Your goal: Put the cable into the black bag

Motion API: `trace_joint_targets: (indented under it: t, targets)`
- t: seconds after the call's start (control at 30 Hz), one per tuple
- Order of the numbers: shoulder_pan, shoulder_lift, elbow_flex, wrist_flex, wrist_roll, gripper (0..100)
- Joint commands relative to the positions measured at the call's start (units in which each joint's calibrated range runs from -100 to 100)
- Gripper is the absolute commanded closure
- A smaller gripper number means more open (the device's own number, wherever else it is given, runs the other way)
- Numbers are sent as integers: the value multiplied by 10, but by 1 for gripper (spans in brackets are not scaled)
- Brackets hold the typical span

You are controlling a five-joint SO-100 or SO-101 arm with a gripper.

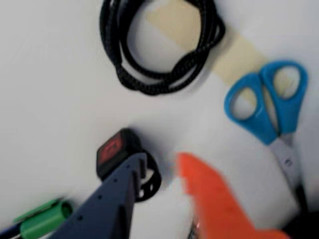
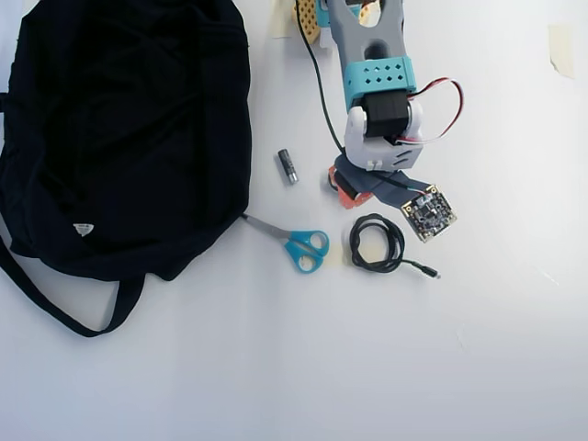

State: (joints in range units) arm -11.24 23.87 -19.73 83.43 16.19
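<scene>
Closest to the wrist camera, the gripper (image 1: 159, 184) hangs with its dark blue finger (image 1: 112, 204) and orange finger (image 1: 214, 199) spread apart, nothing between them. Right under the blue tip lies a small black ring-shaped band (image 1: 130, 164) with a red-faced block on it, which is not the thing wanted; if the fingers drop from here they would likely land on or nudge that band instead. A green-capped pen (image 1: 42, 219) sits at the lower left edge. Farther out, the cable (image 1: 159, 47) lies flat on the white table (image 1: 50, 99) as a round coil, well clear of the fingers and partly over a strip of tan tape (image 1: 234, 57). Blue-handled scissors (image 1: 271, 107) lie just beside it, handles toward the coil, so a wide approach could catch them and drag them along. In the overhead view the cable (image 2: 377, 243) is just below the gripper (image 2: 354, 188), and its short tail with a tiny plug runs out toward the lower right, giving the piece a long axis from upper left to lower right; the coil itself is nearly round. A loose coil may spring open if pinched on one strand only. Farthest off, the black bag (image 2: 129, 138) lies at the left, well apart, and I cannot see its opening.
</scene>
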Motion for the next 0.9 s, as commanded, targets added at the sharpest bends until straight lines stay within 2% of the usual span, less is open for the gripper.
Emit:
trace_joint_targets:
  t: [0.0,0.13,0.33,0.57,0.87]
  targets:
    - [-17,13,-70,18,3,82]
    - [-27,62,-134,25,5,87]
    - [-27,131,-231,45,7,88]
    - [-22,179,-283,60,18,71]
    - [-23,219,-314,58,13,70]
